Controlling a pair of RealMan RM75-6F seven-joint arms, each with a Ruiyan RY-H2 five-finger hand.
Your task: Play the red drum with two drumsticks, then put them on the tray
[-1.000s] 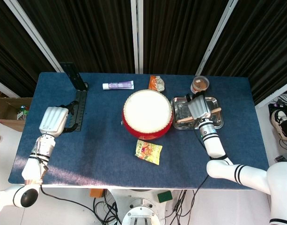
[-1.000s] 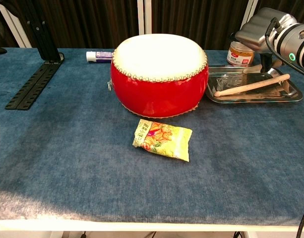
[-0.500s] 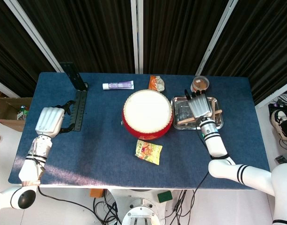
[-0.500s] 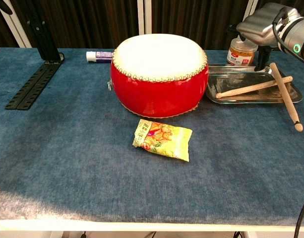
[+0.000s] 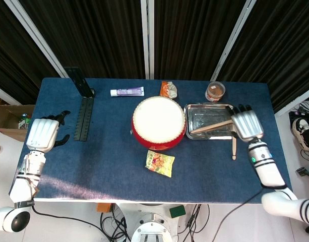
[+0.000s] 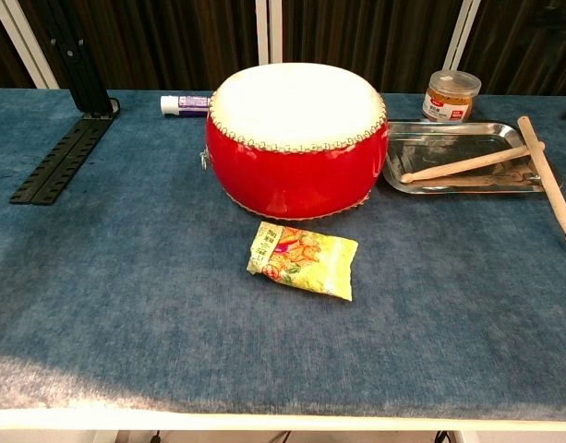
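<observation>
The red drum (image 5: 159, 122) (image 6: 296, 138) stands mid-table with its white skin up. Right of it lies the metal tray (image 5: 199, 110) (image 6: 421, 143). One drumstick (image 5: 210, 126) (image 6: 467, 163) lies slantwise inside the tray. The second drumstick (image 5: 234, 146) (image 6: 546, 180) rests across the tray's right rim, its tip down on the blue cloth. My right hand (image 5: 246, 125) hovers just right of the tray, fingers spread, holding nothing. Far to the left, my left hand (image 5: 42, 133) is open and empty by the table's edge. Neither hand shows in the chest view.
A yellow snack packet (image 5: 160, 163) (image 6: 303, 260) lies in front of the drum. Behind it are a toothpaste tube (image 5: 127, 92), an orange bag (image 5: 169, 89) and a jar (image 5: 214, 91) (image 6: 451, 96). A black bracket (image 5: 83, 118) (image 6: 61, 157) lies at the left.
My right hand has let the second drumstick go and drawn back rightward off the tray; the stick now lies across the rim. My left hand has moved further left.
</observation>
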